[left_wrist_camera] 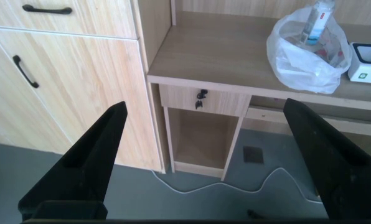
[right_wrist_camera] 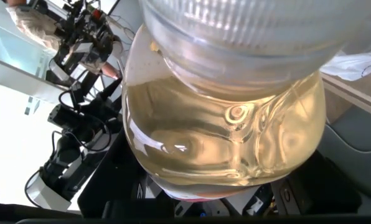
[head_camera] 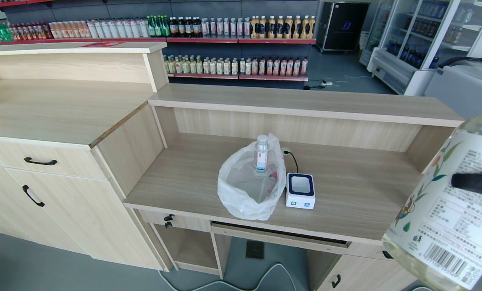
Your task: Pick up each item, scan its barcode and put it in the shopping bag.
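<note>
The left gripper (left_wrist_camera: 204, 109) is held high before the desk (head_camera: 358, 194), fingers spread wide and empty. Ahead and to its right sits the shopping bag (head_camera: 245, 194) with a small bottle (head_camera: 261, 155) upright inside and the scanner (head_camera: 300, 190) just beside it. Farther right, the right gripper (head_camera: 473, 184) is clamped on a large bottle (head_camera: 447, 210) of pale yellow liquid.

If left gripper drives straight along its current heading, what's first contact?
Likely the desk's raised back: the open left gripper points almost level, well above the desktop, left of the shopping bag. Nothing shows in between, but depth is unclear; it could pass over the desk instead.
</note>
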Robot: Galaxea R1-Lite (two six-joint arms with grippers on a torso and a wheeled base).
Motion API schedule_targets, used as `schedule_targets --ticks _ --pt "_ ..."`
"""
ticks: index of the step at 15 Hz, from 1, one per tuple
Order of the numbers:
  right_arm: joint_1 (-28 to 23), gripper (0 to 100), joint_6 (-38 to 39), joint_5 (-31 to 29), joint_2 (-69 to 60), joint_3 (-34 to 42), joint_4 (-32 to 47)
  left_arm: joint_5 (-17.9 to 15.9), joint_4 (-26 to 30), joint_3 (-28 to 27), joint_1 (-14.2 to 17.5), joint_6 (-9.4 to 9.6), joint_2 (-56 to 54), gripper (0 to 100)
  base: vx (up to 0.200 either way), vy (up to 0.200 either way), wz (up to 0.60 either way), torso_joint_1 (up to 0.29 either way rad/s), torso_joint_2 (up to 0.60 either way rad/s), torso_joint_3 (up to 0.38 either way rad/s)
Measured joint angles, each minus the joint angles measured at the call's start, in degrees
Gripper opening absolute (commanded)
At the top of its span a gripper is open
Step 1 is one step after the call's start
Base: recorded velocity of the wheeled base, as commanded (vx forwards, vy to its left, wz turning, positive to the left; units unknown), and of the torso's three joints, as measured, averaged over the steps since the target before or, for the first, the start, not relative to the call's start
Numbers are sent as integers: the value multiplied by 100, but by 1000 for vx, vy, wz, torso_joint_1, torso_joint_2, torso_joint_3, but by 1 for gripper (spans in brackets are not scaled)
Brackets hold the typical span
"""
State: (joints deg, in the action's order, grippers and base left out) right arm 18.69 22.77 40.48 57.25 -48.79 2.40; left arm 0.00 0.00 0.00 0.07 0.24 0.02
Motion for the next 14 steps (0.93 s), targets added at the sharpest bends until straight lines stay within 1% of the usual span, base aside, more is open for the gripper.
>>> schedule_targets --ticks 10,11,12,14 --pt "-94 0 -11 -39 -11 0 -5 0 0 0 -2 2 0 100 0 0 0 0 0 0" --pt "-139 0 -105 -160 6 6 -16 0 0 0 -2 2 0 100 0 0 0 0 0 0" --pt "-244 0 -362 -417 61 17 -33 0 0 0 -2 2 0 100 0 0 0 0 0 0" --pt "-513 0 -1296 -1151 322 129 -211 0 0 0 -2 2 0 100 0 0 0 0 0 0"
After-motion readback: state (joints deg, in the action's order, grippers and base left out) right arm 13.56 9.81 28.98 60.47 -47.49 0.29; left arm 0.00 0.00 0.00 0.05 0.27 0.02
